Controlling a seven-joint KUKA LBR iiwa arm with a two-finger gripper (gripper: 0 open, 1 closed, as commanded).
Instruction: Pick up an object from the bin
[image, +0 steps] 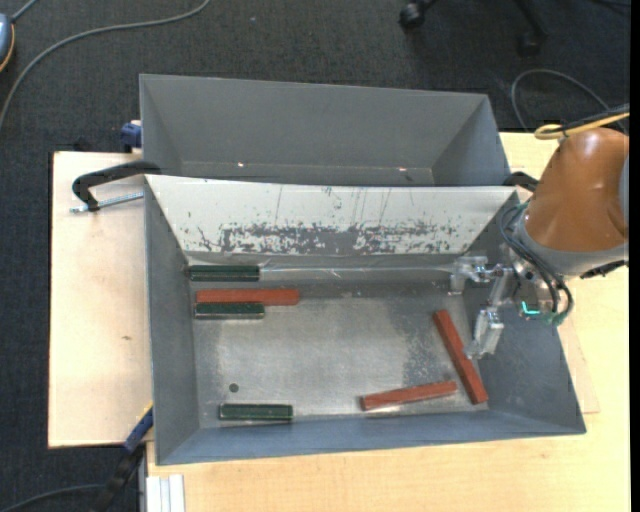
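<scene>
**A:** Where is the gripper (486, 330)?

**B:** Low at the right side of the bin (165, 300), close against the sloping right wall. It sits just beside the upper half of a red stick (460, 356), on the wall side of it. Whether it is spread wide or narrow, I cannot tell from this angle.

**A:** How does that stick lie?

**B:** Slanted, with its top end toward the middle of the floor and its lower end near the front right corner. A second red stick (408, 396) lies almost along the front edge. Its right end comes up to the foot of the first one, and I cannot tell whether they touch.

**A:** And the rest?

**B:** It is well apart, on the left. A third red stick (247, 296) lies between two dark green bars, one at the back (222, 272) and one nearer (230, 310), all close to the back left edge. Another dark green bar (256, 411) lies by the front edge, left of centre.

**A:** Room to move?

**B:** The middle of the floor is open. On the right there is little room between the slanted stick and the wall.
</scene>
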